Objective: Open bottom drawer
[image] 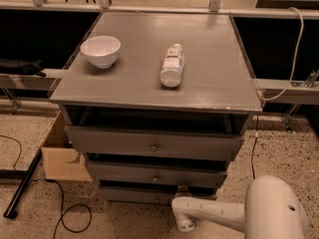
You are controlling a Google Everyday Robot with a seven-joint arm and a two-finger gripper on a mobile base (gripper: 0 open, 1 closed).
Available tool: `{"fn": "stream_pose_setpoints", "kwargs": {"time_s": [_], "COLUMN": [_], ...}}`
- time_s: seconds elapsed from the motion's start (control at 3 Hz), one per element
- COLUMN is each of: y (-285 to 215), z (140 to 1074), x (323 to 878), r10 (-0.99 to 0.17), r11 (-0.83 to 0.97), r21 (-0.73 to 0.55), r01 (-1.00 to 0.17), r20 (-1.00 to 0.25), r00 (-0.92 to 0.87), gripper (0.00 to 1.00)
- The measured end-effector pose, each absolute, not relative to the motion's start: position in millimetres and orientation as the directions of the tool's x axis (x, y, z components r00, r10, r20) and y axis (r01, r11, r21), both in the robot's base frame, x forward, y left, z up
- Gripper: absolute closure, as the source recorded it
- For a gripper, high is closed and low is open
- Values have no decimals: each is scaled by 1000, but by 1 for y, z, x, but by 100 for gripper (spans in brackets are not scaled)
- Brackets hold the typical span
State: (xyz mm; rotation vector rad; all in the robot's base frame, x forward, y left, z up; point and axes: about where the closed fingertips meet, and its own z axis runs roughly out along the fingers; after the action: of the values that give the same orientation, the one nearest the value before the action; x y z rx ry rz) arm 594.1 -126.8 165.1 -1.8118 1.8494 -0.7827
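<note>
- The bottom drawer (132, 194) is the lowest of 3 grey drawers in the table (209, 78). It sits close to the floor, beneath the middle drawer (124, 173) and the taller top drawer (109, 141).
- Progress: the opening looks not yet done. The bottom drawer's front lies set back under the middle drawer's front, with only a dark slit above it, and nothing of its inside shows.
- The end effector (182, 189) is low in front of the table, at the right part of the bottom drawer's front and just right of its small knob (156, 199). The white arm (214, 214) reaches in from the lower right and covers most of it.
- I cannot tell whether the end effector is spread or pinched, but it does not have hold of the knob.
- What is left, as I judge it: secure a hold on the knob, then pull the drawer out.
- Orientation: the drawer's long axis runs left to right across the view, parallel to the table's front edge. Its front faces the camera, so it should slide out towards the camera.
- On the table top, well above the work, stand a white bowl (100, 50) and a bottle (172, 65) lying on its side.
</note>
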Motion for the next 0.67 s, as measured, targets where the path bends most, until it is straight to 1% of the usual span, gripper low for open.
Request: {"fn": "stream_pose_setpoints", "kwargs": {"time_s": [0.33,0.67], "y": [-127,-127], "z": [165,165], "x": [594,594], "r10": [-995,-995], "r11": [-15,-15], "r21": [-661,-661], "r01": [-751,-751], "r20": [80,80], "r00": [-51,-51], "gripper": [4,16]}}
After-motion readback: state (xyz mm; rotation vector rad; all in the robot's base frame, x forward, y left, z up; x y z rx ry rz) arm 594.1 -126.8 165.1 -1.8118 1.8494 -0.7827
